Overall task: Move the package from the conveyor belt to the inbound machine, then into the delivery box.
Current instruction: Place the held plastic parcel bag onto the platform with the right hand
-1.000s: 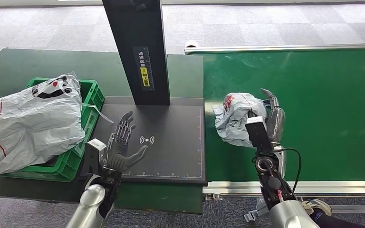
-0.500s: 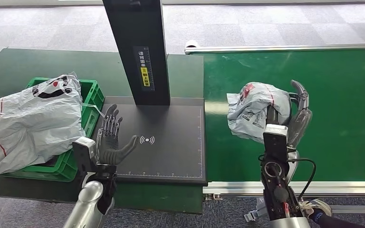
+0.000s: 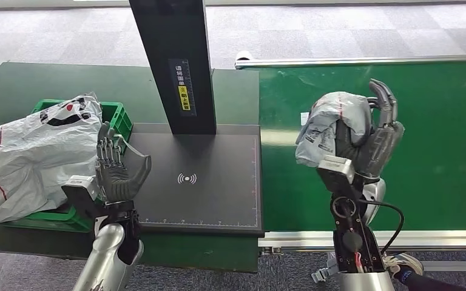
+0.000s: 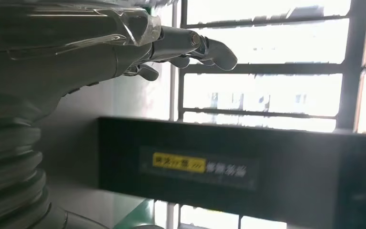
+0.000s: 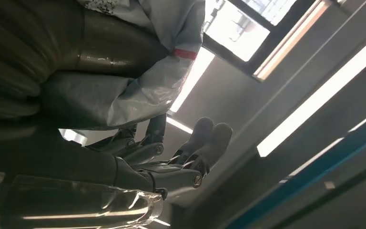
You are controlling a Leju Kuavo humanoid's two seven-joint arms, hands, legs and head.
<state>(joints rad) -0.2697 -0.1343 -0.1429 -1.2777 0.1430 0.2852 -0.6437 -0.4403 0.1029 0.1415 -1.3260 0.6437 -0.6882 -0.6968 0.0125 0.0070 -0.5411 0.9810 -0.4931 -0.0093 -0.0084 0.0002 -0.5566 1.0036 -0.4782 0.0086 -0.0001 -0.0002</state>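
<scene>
At the far left of the head view a green crate (image 3: 116,124) already overflows with white mailer bags (image 3: 33,157). Just right of it the left hand (image 3: 116,173) stands raised with its fingers spread and nothing in them, at the left edge of the black scanner platform (image 3: 218,200). At centre right the right hand (image 3: 370,136) holds the grey package (image 3: 327,124) lifted above the green conveyor belt (image 3: 437,139), with the package on the hand's left, toward the platform. The soft wrap could slip from the fingers in transit, or brush the black scanner post (image 3: 173,60).

Inbound machine (image 3: 200,182) between crate (image 3: 116,118) and conveyor belt (image 3: 437,145)
</scene>
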